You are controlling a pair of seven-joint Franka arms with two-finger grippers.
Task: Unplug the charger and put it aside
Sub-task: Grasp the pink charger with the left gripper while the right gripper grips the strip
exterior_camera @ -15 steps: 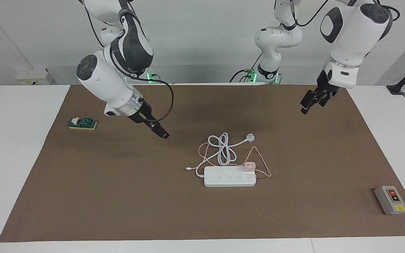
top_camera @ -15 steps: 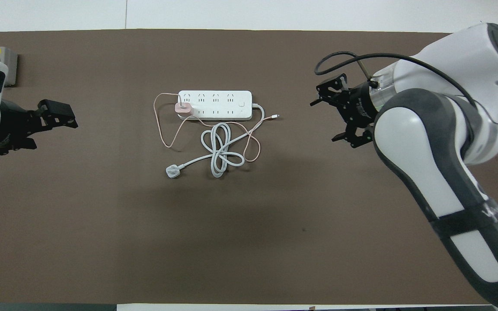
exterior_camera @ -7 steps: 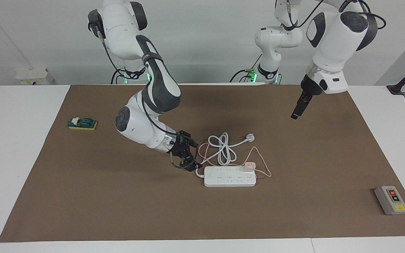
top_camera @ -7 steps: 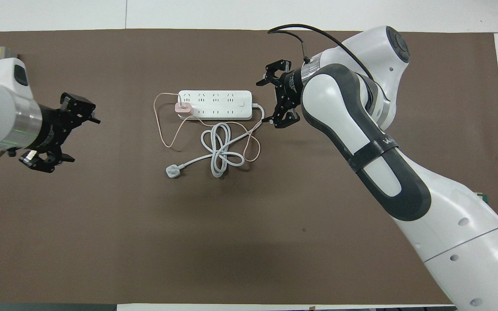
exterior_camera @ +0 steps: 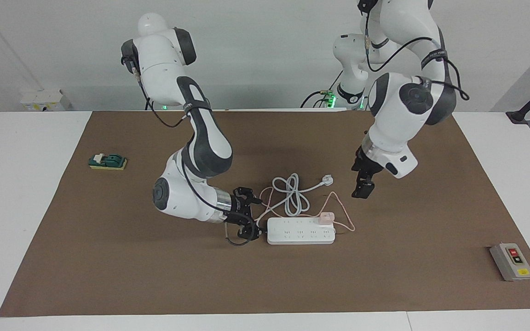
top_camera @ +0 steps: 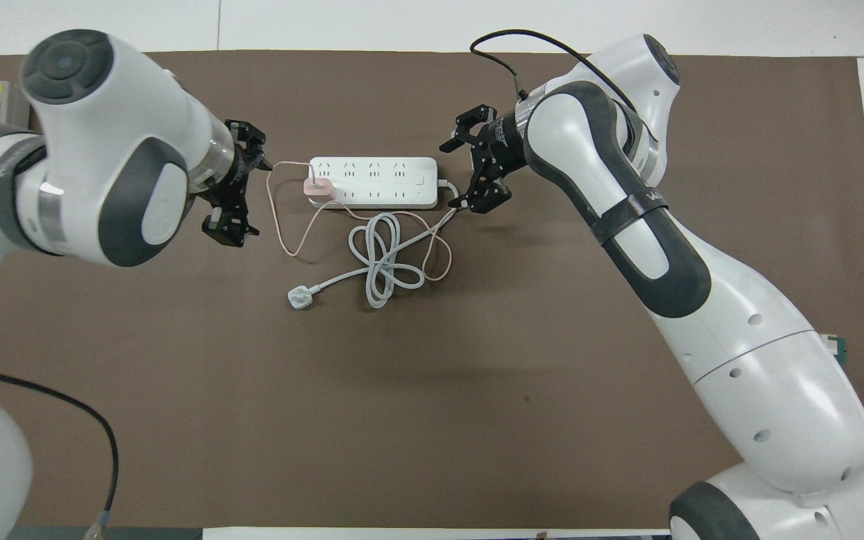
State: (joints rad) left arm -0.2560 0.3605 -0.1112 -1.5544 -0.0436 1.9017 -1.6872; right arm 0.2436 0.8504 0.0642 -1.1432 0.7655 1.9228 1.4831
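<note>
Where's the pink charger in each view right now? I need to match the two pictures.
Facing view: the charger sits plugged into the power strip, at its end toward the left arm, below centre.
Overhead view: charger, above centre, same end of the strip.
Shared landmark: the white three-pin plug, nearer the robots.

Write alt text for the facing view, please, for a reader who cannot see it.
The pink charger sits plugged into the white strip on a brown mat. The open right gripper is low at the strip's end toward the right arm; the left gripper hangs above the pink cable, touching nothing.
</note>
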